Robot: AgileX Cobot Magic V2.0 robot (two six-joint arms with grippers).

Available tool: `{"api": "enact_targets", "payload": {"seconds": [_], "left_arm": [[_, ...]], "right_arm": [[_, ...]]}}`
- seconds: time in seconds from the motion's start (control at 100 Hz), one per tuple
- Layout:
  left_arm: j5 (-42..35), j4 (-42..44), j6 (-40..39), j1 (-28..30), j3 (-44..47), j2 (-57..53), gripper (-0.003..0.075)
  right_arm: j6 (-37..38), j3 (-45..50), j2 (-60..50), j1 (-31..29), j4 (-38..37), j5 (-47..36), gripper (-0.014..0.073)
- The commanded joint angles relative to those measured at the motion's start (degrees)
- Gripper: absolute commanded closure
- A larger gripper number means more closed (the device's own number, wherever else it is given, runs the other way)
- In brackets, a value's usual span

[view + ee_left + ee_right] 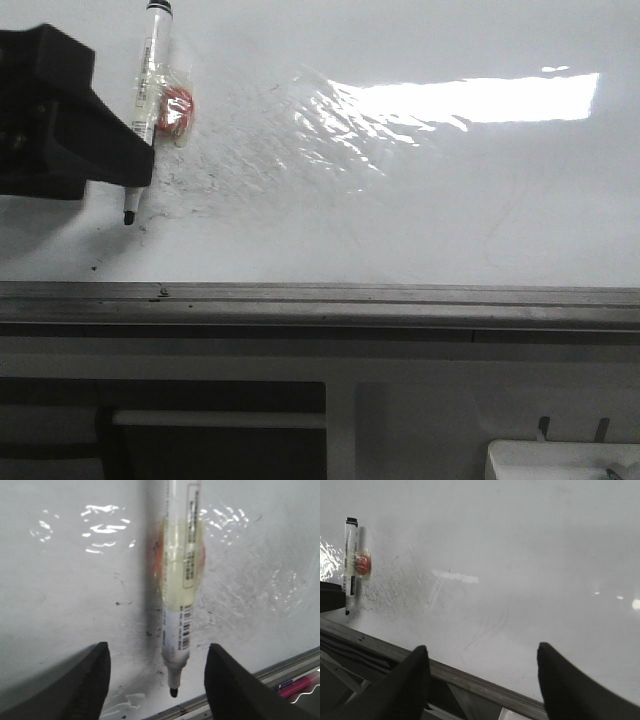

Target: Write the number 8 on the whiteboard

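Observation:
The whiteboard (450, 200) is glossy white with glare, wrinkled film and grey specks. No black number 8 shows on it, only faint smudges. A white marker (150, 70) lies against the board, its bare black tip toward the grey edge rail (400, 300). Yellowish tape and a red patch (177, 108) wrap its middle. My left gripper (100, 150) is open. In the left wrist view its fingers stand wide on both sides of the marker (180, 580) without touching it; the gripper (157, 680) is empty. My right gripper (480, 680) is open and empty over the rail (485, 685).
Below the rail are a dark shelf opening (200, 430) and a white tray corner (560, 460). A pink object (297, 686) lies beyond the rail in the left wrist view. The marker also shows far off in the right wrist view (350, 555).

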Motion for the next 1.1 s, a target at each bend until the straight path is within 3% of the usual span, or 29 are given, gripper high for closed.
{"api": "enact_targets", "payload": {"seconds": [0.0,0.12,0.26,0.39,0.53,0.63,0.89,0.97,1.09], "left_arm": [[-2.9,-0.7,0.0,-0.4,-2.0,0.6,0.0336],[-4.6,-1.7,0.0,-0.4,-2.0,1.5,0.0389],[-8.5,-2.1,0.0,-0.4,-2.1,1.4,0.0501],[-6.7,0.5,0.0,-0.4,-2.1,1.3,0.0736],[-0.8,3.1,0.2,-0.5,-2.1,-0.8,0.0741],[6.0,6.2,0.7,-0.5,-2.1,-4.8,0.0741],[20.7,5.8,18.9,-4.8,-1.1,-22.1,0.0741],[23.1,5.8,21.4,-6.7,0.0,-25.7,0.0741],[23.6,5.8,22.8,-8.9,1.8,-27.7,0.0741]], "right_arm": [[-0.7,-2.1,0.9,-0.1,0.5,-3.3,0.0186],[-0.7,-2.1,0.9,-0.1,0.5,-3.3,0.0186],[-0.7,-2.1,0.9,-0.1,0.5,-3.3,0.0186],[-0.7,-2.1,0.9,-0.1,0.5,-2.9,0.0186],[-1.8,-2.1,0.9,-0.1,1.3,0.3,0.0188],[-9.2,-2.1,0.9,0.9,5.4,3.4,0.0188],[-37.9,-2.1,0.9,6.4,30.4,11.7,0.0188],[-44.2,-2.1,1.3,7.2,38.1,12.6,0.0188],[-49.7,-2.1,4.1,7.6,43.8,14.7,0.0188]]}}
